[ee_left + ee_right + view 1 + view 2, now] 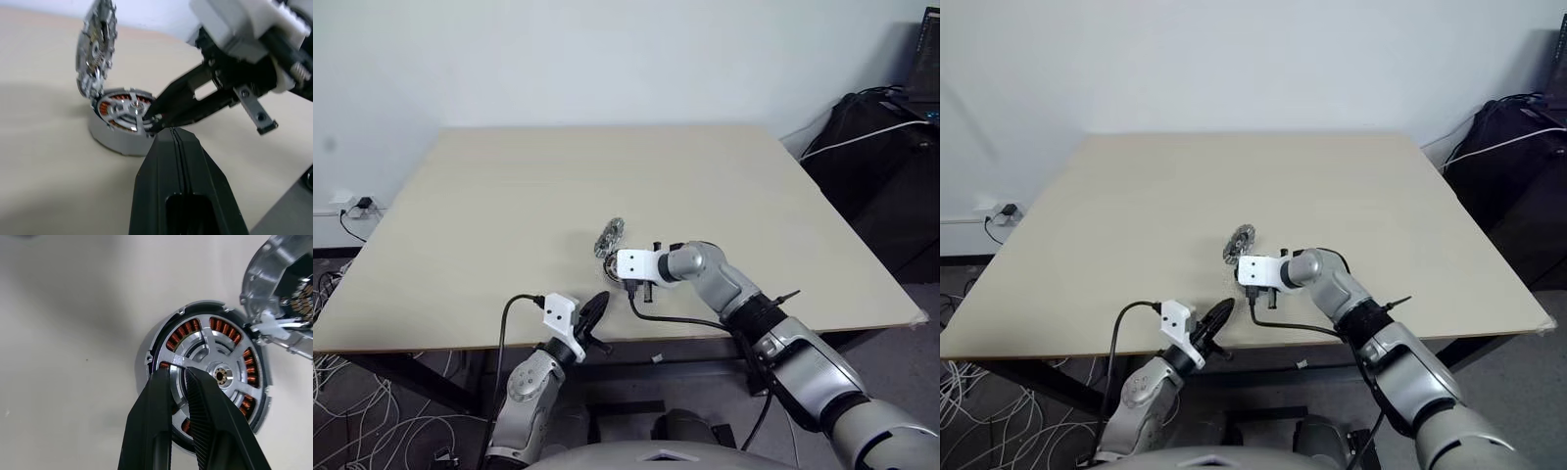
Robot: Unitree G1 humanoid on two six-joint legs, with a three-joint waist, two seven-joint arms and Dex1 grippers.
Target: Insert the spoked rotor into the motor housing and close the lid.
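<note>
The right fingers (182,374) pinch a spoke of the rotor (211,374) to seat it in the housing (117,139) mid-frame, lid (95,46) up, while the left fingers (176,147) wait shut.

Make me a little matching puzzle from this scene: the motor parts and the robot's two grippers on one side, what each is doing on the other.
Things:
1. spoked rotor
2. lid
3. left gripper
4. right gripper

States:
A. shut, holding nothing, near the table's front edge
B. standing open, hinged up
C. sitting inside the motor housing
D. pinching a spoke

Pairs: 1-C, 2-B, 3-A, 4-D
</note>
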